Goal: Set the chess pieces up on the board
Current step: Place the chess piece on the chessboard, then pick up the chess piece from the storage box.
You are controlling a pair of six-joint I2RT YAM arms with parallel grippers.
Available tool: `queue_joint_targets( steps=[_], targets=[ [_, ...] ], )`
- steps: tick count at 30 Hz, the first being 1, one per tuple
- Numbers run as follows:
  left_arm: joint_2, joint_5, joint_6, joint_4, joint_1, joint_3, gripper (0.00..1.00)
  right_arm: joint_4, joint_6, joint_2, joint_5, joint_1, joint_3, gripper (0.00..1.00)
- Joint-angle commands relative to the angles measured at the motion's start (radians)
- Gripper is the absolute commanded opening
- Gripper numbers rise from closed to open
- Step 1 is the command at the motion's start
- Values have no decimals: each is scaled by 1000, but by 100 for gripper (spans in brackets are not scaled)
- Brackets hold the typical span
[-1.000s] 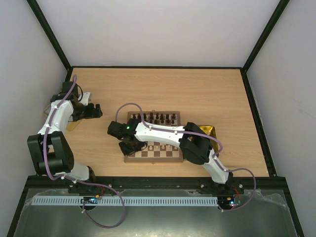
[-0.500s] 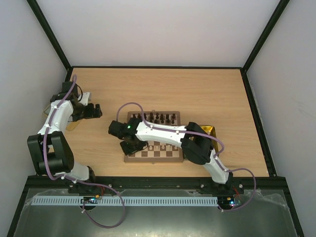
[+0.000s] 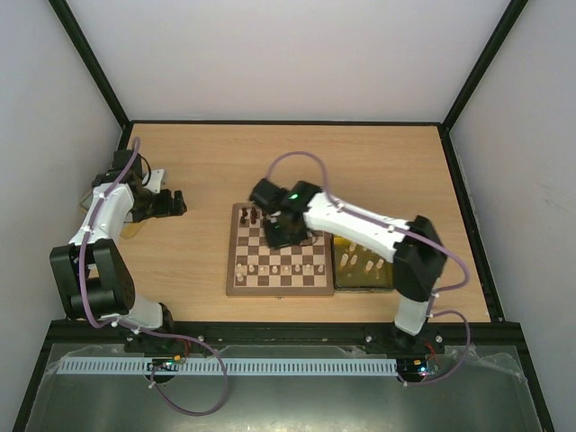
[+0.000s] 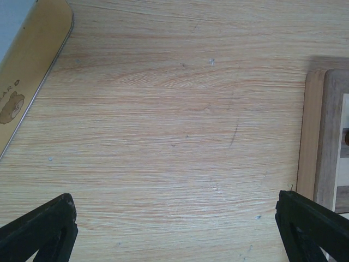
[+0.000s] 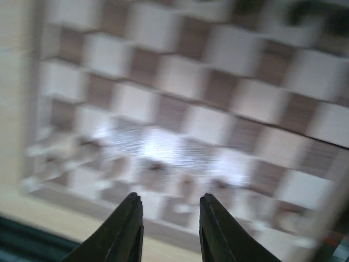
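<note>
Chessboard of brown and cream wooden squares (image 3: 236,290) sits mid-way on the light wooden table (image 3: 378,171), with tiny cream chess pieces (image 3: 274,268) on its near rows. My right gripper (image 3: 288,232) hangs over its far side, narrow, holding nothing. My left gripper (image 3: 176,202) is wide, off to the left.

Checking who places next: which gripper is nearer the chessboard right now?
Right. The right gripper hangs over the chessboard's far half; the left gripper sits over the table, off its left side.
</note>
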Motion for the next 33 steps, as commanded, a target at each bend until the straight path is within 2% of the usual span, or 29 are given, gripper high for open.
queue_joint_targets(
  steps=[1,6,16,33],
  targets=[
    [-20,14,-1,-6,6,-10,99,28,28,-133,73,-169,-211,28],
    [-10,16,-1,-7,6,-8,99,82,11,-218,94,-351,-376,26],
    [3,12,-3,-5,7,-8,99,151,-50,-250,73,-547,-485,25],
    [33,18,0,-9,6,-2,100,198,-84,-197,91,-571,-535,25]
  ],
)
